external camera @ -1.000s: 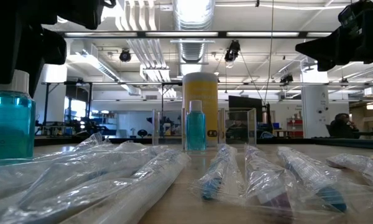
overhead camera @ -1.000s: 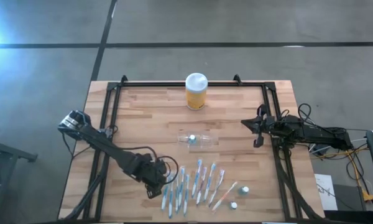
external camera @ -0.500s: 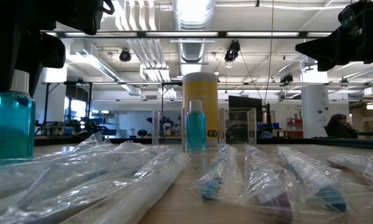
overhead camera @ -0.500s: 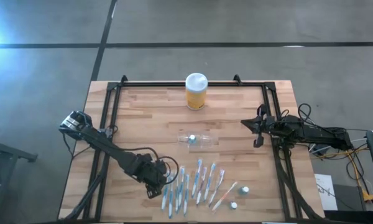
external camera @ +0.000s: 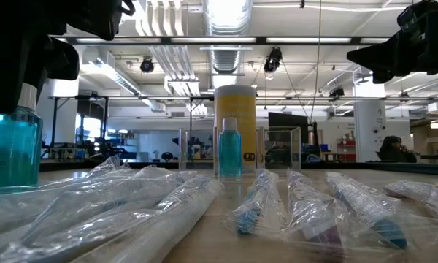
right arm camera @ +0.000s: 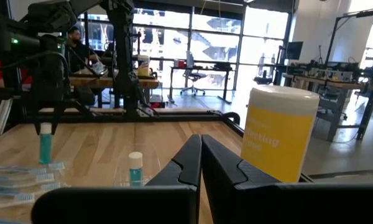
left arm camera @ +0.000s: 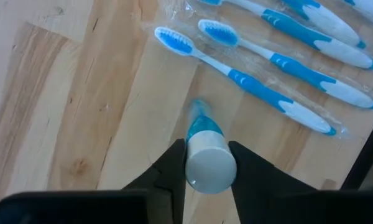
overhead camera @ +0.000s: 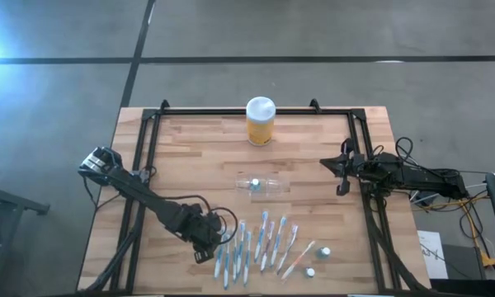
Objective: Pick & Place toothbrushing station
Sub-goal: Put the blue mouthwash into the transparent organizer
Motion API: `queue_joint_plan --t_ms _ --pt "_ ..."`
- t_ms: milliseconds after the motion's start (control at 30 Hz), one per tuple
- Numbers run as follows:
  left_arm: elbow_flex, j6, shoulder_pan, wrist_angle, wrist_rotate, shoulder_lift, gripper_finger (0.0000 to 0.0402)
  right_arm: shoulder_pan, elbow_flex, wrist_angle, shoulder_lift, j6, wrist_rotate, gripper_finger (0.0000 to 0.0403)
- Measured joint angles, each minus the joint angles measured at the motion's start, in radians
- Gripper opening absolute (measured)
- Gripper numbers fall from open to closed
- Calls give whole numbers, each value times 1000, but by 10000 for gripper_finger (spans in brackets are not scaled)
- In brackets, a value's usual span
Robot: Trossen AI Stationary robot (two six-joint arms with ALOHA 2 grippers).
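The toothbrushing station (overhead camera: 268,187), a low see-through holder with a small blue bottle in it, stands mid-table; in the low view the station (external camera: 281,150) shows in front of the yellow jar (overhead camera: 260,121). My left gripper (overhead camera: 205,241) is at the near left, pointing steeply down, shut on a small blue mouthwash bottle (external camera: 11,146) with a white cap. That bottle stands beside a row of wrapped toothbrushes (overhead camera: 256,243). My right gripper (overhead camera: 340,169) waits at the table's right edge, level and shut, touching nothing. My left gripper pinches the bottle's white cap (left arm camera: 210,163) between its two fingers (left arm camera: 174,171), one on each side. The fingers come from above, pointing steeply down. The bottle is upright below them, its base on the table.
Several wrapped toothbrushes (left arm camera: 280,62) lie just to the right of the held bottle. Two more small bottles (overhead camera: 323,252) stand at the near right. A black frame (overhead camera: 148,132) runs round the tabletop. Bare wood lies between the station and the left edge.
My left gripper has shut on the mouthwash bottle's cap without otherwise moving; in the low view its dark fingers now cover more of the cap. The bottle still stands on the table.
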Motion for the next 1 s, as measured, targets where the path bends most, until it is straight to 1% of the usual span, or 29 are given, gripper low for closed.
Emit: queue_joint_plan --t_ms 133,267,400,500,667,767,867,1000 --pt "14 26 0 -12 4 0 97 0 0 2 0 -3 0 8" --pt "61 86 2 -60 -15 -11 97 0 0 4 0 -2 0 8" --pt "125 214 3 -134 -80 -45 97 0 0 18 0 -1 0 8" --pt "134 319 5 -136 -94 -100 97 0 0 19 0 1 0 8" --pt "102 419 40 -145 -190 -248 97 0 0 19 0 0 0 8" --pt "54 459 66 -139 -224 -357 97 0 0 19 1 0 0 8" --pt "-14 500 90 -128 -235 -475 97 0 0 19 1 -3 0 8" --pt "-155 525 106 -63 -279 -651 97 0 0 19 1 10 0 8"
